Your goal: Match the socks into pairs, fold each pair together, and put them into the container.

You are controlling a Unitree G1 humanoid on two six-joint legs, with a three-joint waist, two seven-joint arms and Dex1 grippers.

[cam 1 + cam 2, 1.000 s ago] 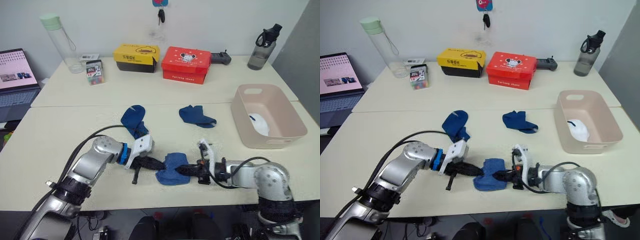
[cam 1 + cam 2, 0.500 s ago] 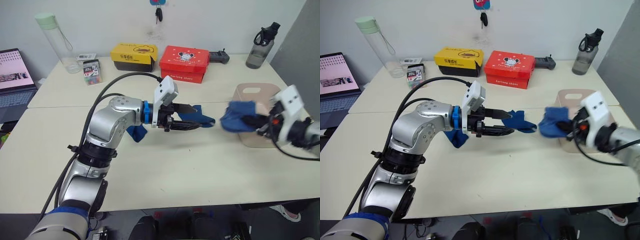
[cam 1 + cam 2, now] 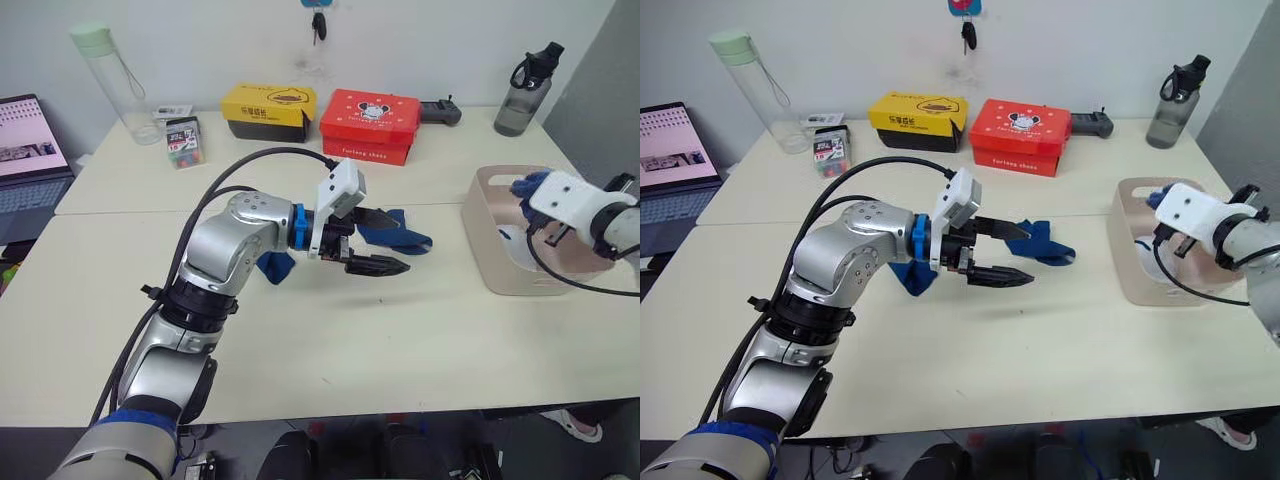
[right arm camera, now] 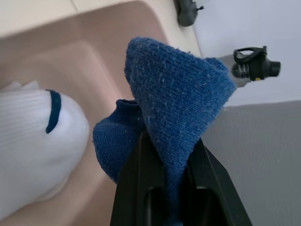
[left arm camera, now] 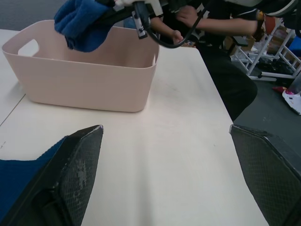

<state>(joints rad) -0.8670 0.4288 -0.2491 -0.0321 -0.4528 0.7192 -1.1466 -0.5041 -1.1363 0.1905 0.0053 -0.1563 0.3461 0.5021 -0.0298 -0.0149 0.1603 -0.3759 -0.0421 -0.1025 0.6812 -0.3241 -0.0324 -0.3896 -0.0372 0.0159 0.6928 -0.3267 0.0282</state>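
Left gripper (image 3: 385, 243) raised above the table (image 3: 330, 330) near its middle, fingers spread wide, nothing between them; one blue sock (image 3: 275, 267) on the table half hidden behind the left arm, another blue sock (image 3: 412, 238) lying flat just beyond the fingertips, partly covered by the upper finger; further right, right gripper (image 4: 162, 176) over the pinkish tub (image 3: 500, 280) at the table's right side, fingers pinched tight on a bunched blue pair (image 5: 83, 23) held above the tub's opening; folded white pair (image 4: 33, 141) with a dark stripe resting on the tub floor, largely visible through the tub's open top in the head views
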